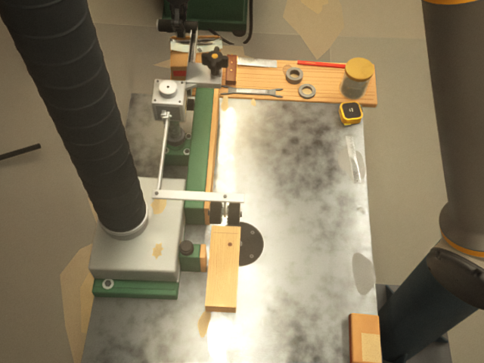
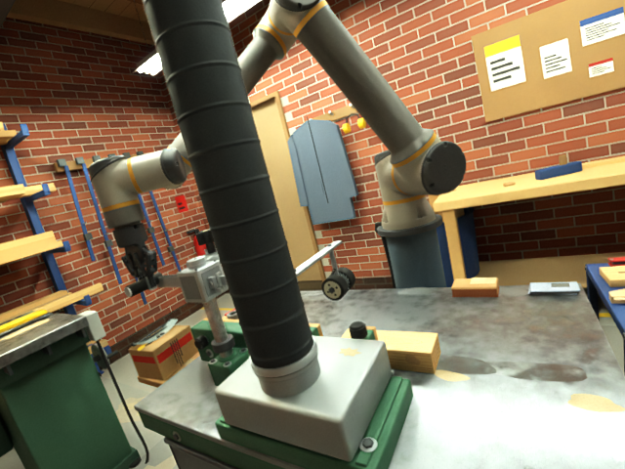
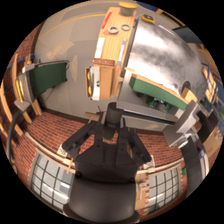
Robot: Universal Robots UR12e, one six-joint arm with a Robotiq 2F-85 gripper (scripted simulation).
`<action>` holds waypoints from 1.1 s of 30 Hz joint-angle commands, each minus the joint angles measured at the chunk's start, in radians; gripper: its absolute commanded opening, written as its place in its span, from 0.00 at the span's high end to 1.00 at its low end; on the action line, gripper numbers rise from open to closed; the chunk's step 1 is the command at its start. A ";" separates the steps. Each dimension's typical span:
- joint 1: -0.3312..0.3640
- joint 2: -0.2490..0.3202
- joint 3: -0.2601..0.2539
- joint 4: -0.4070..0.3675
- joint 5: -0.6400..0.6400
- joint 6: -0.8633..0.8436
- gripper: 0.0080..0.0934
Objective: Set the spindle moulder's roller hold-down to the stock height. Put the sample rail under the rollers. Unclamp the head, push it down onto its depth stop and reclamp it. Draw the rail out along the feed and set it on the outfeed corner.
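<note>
The sample rail (image 1: 223,269) is a pale wooden block lying flat on the steel table, its far end under the two black rollers (image 1: 224,213). The rollers hang from a flat arm (image 1: 197,196) joined by a rod to the grey hold-down head (image 1: 169,99), which sits high on its post. A dark clamp lever (image 2: 141,287) sticks out from the head away from the table. My gripper (image 2: 144,276) hangs over that lever at the table's far end and is open, holding nothing.
Behind the head stands a green machine (image 1: 207,13) on the floor. A thick black dust hose (image 1: 74,109) rises from the grey hood (image 1: 137,242). A wooden tray (image 1: 301,80) holds rings, a spanner and a jar. A yellow tape measure (image 1: 350,112) lies beside it.
</note>
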 commanded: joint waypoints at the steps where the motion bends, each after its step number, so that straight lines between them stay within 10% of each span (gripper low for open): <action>1: 0.000 0.000 -0.001 -0.001 0.000 0.000 0.76; 11: 0.000 0.000 -0.001 -0.001 0.000 0.000 0.99; 33: 0.000 0.014 0.012 -0.028 0.000 0.000 1.00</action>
